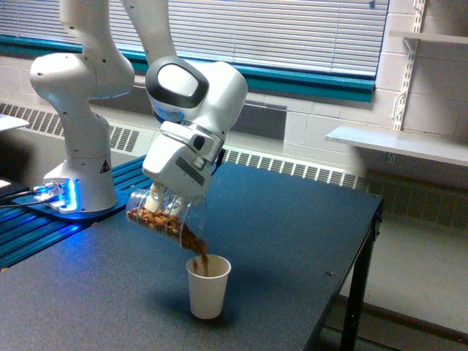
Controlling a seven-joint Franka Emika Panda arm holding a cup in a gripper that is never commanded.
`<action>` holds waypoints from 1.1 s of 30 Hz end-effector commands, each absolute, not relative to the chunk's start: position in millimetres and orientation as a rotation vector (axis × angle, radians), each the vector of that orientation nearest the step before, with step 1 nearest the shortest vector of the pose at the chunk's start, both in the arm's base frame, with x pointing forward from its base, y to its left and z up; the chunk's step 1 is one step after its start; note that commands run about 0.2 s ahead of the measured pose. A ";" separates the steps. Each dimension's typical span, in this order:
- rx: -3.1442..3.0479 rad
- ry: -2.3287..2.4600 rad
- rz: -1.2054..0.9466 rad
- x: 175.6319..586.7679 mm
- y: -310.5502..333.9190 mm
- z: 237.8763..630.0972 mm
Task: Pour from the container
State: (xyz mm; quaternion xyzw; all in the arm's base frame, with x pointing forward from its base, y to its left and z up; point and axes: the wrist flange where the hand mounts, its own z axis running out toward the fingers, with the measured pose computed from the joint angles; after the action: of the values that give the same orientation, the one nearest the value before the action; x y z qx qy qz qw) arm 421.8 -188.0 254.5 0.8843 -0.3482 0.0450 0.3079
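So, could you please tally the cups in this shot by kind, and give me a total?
Clear plastic cup: 1, the container, tilted in the gripper, spilling brown pieces.
White paper cup: 1, upright on the table.
Total: 2 cups.

You had a dark table (292, 219) filling the lower frame, with a white paper cup (208, 287) standing upright at lower centre.

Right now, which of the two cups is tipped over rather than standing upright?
The clear container held in the gripper: it is tilted mouth-down, spilling brown pieces into the white paper cup, which stands upright on the table.
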 end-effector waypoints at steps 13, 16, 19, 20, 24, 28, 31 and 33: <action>2.320 -0.859 0.105 434.6 -186.7 260.2; 2.316 -0.842 0.095 437.4 -186.3 261.6; 2.319 -0.831 0.094 439.2 -186.3 261.7; 2.318 -0.829 0.092 439.8 -186.1 261.7; 2.317 -0.814 0.082 441.7 -185.8 262.6; 2.311 -0.799 0.071 443.4 -185.3 263.8; 2.306 -0.791 0.064 444.3 -184.8 264.4; 2.304 -0.787 0.058 444.7 -184.6 264.5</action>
State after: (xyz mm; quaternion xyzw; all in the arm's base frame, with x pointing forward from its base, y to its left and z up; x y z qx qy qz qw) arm 440.3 -187.8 262.3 0.8842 -0.3200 0.0286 0.3391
